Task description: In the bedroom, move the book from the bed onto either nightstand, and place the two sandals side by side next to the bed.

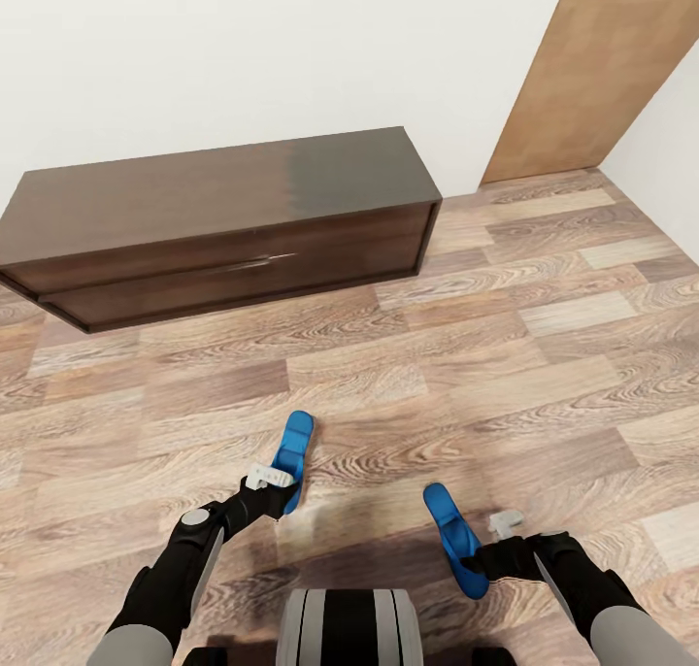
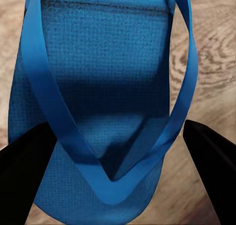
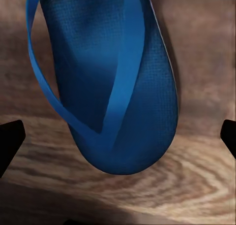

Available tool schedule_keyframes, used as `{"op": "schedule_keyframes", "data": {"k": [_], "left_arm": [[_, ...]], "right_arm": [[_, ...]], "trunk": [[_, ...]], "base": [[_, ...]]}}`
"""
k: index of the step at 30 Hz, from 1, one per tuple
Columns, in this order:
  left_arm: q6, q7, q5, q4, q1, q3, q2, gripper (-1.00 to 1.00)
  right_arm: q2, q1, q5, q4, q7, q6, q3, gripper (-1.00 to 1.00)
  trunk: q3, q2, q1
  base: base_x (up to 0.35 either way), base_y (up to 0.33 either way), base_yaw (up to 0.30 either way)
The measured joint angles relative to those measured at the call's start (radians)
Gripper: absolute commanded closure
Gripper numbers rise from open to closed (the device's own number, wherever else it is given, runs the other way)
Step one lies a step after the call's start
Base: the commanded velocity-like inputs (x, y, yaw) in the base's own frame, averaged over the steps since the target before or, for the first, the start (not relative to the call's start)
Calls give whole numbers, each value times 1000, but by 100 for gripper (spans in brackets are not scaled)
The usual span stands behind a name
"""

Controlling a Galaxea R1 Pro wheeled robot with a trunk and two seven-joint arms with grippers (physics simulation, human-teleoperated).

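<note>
Now the left gripper (image 1: 282, 496) has its fingers on both sides of one blue sandal (image 1: 292, 452), maybe holding it. Its wide-open right gripper (image 1: 482, 561) sits by the other sandal (image 1: 449, 533) on the floor (image 1: 505, 355).

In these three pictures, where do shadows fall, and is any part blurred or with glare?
Head view: soft, even light; a pale sheen on the top of the long dark bench; faint shadow under it. Left wrist view: a dark shadow crosses the sole of the blue sandal; sharp weave. Right wrist view: the wood floor beside the other sandal looks shaded and smeared.
</note>
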Motion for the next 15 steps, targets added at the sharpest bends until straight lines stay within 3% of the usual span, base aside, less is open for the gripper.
{"op": "schedule_keyframes", "data": {"k": [9,15], "left_arm": [[-1,0,-1,0,1,0,0,100],[-1,0,-1,0,2,0,0,100]], "right_arm": [[3,0,0,1,0,0,0,-100],[3,0,0,1,0,0,1,-100]], "trunk": [[0,0,0],[0,0,0]], "base": [[24,1,0],[124,76,0]]}}
